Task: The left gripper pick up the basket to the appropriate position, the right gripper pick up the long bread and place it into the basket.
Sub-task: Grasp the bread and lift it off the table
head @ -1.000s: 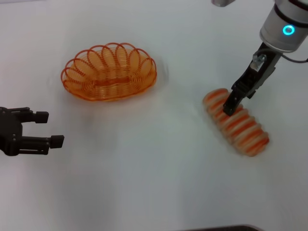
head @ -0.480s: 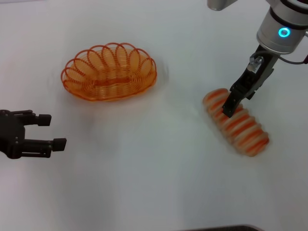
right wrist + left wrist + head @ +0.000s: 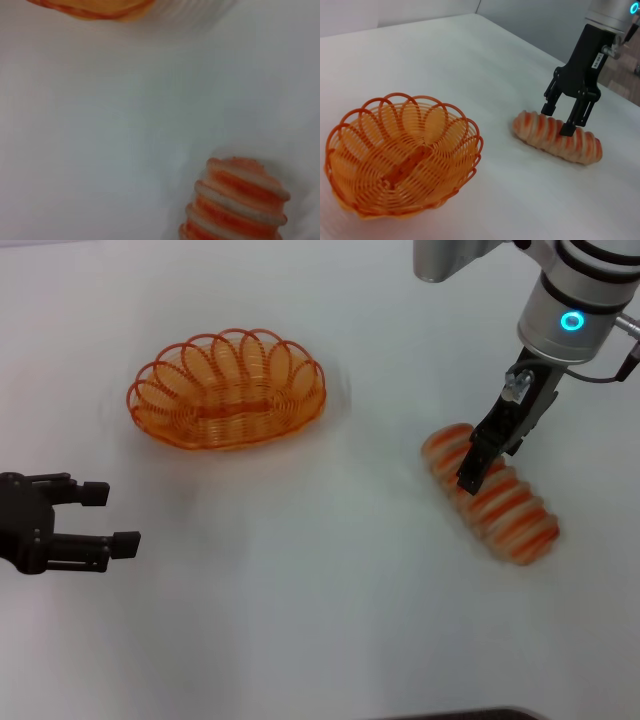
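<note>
The orange wire basket (image 3: pixel 228 390) stands upright and empty at the far left of the white table; it also shows in the left wrist view (image 3: pixel 400 160) and as a sliver in the right wrist view (image 3: pixel 90 7). My left gripper (image 3: pixel 112 517) is open and empty, well in front of the basket and apart from it. The long bread (image 3: pixel 510 515) lies on the table at the right, also in the left wrist view (image 3: pixel 540 132) and the right wrist view (image 3: pixel 240 205). My right gripper (image 3: pixel 468 478) (image 3: pixel 557 120) is open, its fingers straddling the bread near its far end.
The white table (image 3: pixel 320 590) stretches between the basket and the bread with nothing else on it. A dark edge shows at the front of the head view.
My right gripper has come down and slightly left onto the bread, still open. My left gripper has drifted slightly towards the front. Basket and bread have not moved.
</note>
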Tool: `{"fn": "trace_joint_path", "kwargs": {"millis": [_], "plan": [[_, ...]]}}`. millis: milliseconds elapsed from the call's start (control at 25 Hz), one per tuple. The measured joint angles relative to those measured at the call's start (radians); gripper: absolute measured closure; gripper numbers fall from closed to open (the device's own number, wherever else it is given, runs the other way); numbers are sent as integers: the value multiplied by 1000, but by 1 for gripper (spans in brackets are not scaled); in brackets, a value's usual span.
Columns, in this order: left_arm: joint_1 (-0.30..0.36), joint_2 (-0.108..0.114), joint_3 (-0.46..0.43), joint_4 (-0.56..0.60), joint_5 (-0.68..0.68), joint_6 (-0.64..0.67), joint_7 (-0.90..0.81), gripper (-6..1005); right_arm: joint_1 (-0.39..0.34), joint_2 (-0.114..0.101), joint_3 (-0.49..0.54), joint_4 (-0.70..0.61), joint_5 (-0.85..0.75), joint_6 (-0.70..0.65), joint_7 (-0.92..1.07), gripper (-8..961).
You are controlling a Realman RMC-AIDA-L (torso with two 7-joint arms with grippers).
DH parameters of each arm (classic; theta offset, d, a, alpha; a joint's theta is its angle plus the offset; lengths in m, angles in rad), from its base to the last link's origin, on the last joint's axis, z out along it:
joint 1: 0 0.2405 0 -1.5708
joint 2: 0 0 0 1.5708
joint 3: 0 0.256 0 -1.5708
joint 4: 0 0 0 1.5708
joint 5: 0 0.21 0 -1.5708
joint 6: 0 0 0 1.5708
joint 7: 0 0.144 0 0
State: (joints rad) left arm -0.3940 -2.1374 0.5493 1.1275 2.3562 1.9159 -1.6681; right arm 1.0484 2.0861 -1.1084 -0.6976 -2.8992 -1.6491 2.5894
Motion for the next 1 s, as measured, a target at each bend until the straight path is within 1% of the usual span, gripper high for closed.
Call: {"fn": "trace_joint_path", "kwargs": {"millis": [80,280,960,1000], "plan": [[-1,0,0,-1,0,-1,1,124,10,0,-17,20,2,13,4,138],[-2,2,0,-2,0,-3,3,124,25,1,-19,52,3,25,5,139],[-10,8,0,-1,2,-10,6,126,38,8,-21,78,5,46,-3,139],[-11,8,0,-2,2,-11,6,126,37,8,-21,78,5,46,-3,181]]}}
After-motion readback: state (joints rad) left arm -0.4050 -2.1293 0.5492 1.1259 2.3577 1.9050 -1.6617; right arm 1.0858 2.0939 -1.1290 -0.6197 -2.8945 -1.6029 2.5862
